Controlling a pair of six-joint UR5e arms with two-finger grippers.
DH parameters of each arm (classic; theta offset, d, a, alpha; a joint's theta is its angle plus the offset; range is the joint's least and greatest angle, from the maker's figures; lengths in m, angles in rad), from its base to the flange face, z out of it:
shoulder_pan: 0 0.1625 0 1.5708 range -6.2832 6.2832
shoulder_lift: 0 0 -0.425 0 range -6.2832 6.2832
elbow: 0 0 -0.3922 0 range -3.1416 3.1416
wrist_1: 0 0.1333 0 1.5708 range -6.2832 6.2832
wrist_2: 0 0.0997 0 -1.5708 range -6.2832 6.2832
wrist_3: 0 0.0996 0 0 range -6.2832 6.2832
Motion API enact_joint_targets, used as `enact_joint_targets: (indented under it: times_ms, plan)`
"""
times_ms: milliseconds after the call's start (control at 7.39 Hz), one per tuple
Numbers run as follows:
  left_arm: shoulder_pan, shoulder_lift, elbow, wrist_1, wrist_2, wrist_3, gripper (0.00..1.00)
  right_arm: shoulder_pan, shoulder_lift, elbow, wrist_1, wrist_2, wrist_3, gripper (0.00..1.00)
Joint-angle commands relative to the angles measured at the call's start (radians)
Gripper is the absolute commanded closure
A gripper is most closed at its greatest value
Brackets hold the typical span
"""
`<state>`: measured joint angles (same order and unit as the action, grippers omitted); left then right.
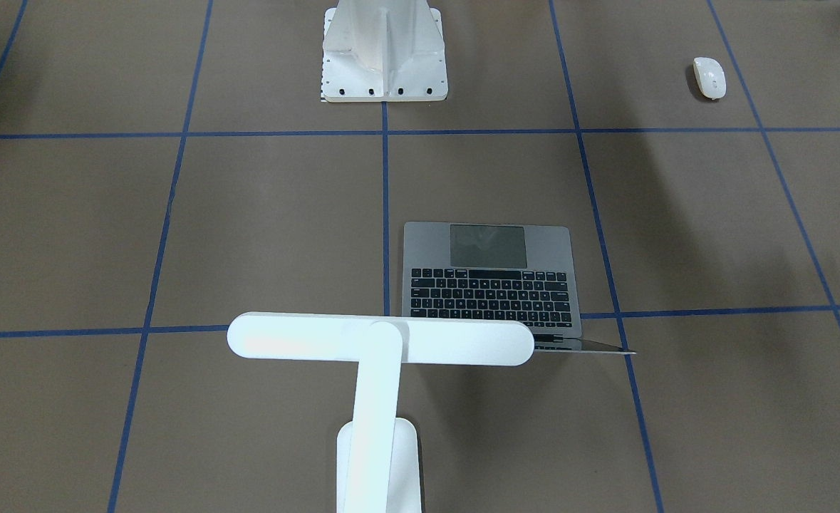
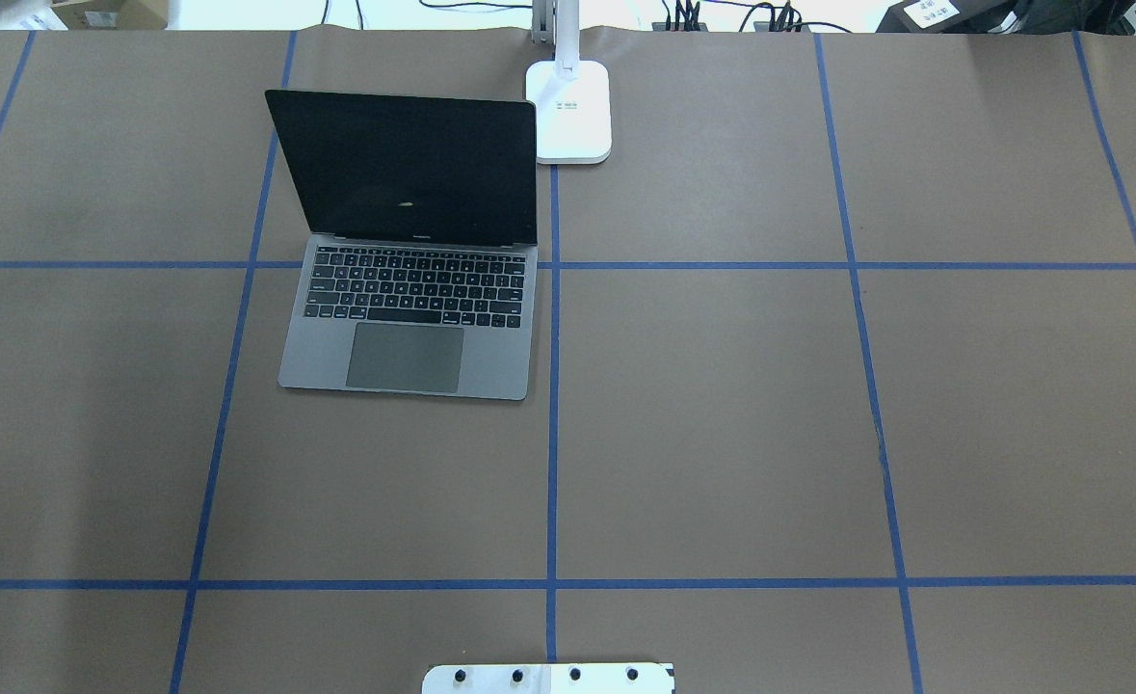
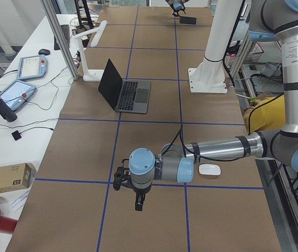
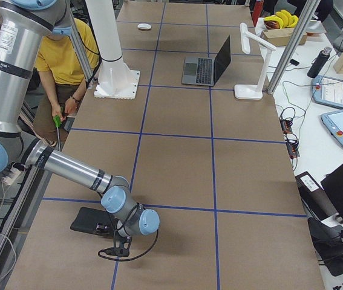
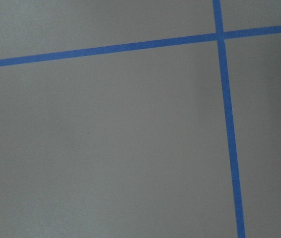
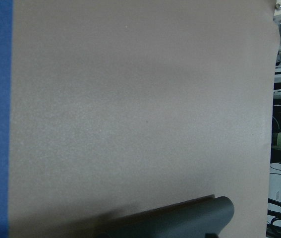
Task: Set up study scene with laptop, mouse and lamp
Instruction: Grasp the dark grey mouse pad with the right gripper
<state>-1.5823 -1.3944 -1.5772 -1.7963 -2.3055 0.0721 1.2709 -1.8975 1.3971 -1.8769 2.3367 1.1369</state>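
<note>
Open grey laptop [image 2: 404, 328] beside upright white lamp [image 2: 572, 120]; white mouse [image 1: 709, 77] well apart.

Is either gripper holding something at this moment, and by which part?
Nothing seems held. The laptop, mouse and lamp rest on the table, far from the left gripper and the right gripper.

Lamp base [image 1: 410, 463] at bottom edge

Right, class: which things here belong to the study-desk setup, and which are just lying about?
Belong to the job: laptop, mouse, lamp, black pad.
Just lying about: white pedestal, cardboard box.
</note>
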Motion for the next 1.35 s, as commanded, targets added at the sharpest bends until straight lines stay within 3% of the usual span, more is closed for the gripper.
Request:
enact_joint_targets:
  times_ms: [0,135,406,947,1217]
  plan:
    - [-0.001,-0.002,0.000,0.000,0.000,0.000,0.00,-0.002,0.000,0.023,0.002,0.001,-0.040,0.91]
    - [-0.001,-0.002,0.000,0.000,0.000,0.000,0.00,-0.001,0.000,0.043,0.001,0.010,-0.039,1.00]
    - [-0.001,-0.002,0.000,0.000,-0.002,0.000,0.00,0.001,-0.003,0.107,-0.011,0.013,-0.037,1.00]
    - [-0.001,0.000,0.002,0.003,-0.003,0.000,0.00,0.001,0.011,0.327,-0.008,0.006,-0.019,1.00]
    - [-0.002,-0.002,0.003,0.006,-0.002,0.000,0.00,-0.001,0.115,0.350,0.001,0.013,0.129,1.00]
